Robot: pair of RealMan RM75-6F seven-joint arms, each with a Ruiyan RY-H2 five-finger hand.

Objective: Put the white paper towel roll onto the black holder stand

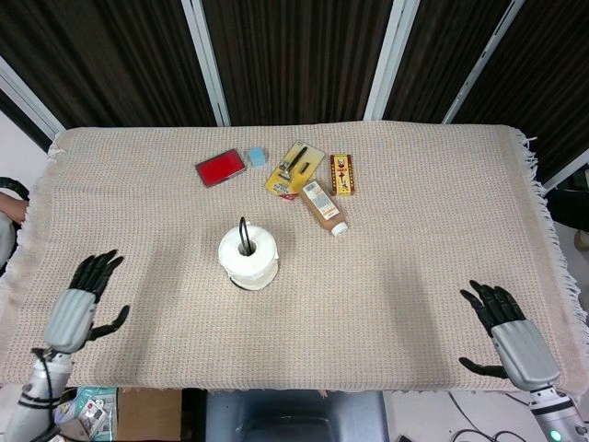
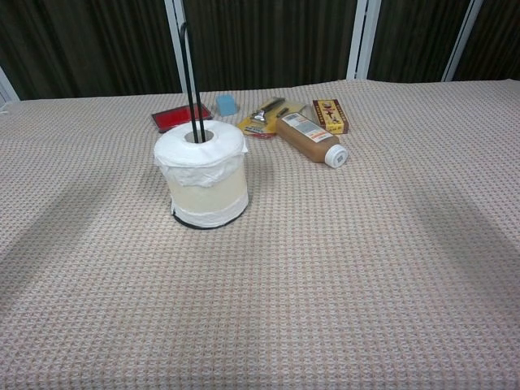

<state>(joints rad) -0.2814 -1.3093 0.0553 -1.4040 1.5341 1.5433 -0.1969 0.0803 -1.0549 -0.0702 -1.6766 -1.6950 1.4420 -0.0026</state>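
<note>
The left hand (image 1: pixel 81 309) hangs at the near left table edge with fingers spread and nothing in them, well apart from the white paper towel roll (image 1: pixel 248 257), which sits fully down on the black holder stand (image 2: pixel 192 77) with the rod rising through its core. The placing looks done, so doing this step well means keeping both arms clear of the upright rod and leaving the roll alone. At the near right edge the right hand (image 1: pixel 511 339) is likewise spread and empty.
</note>
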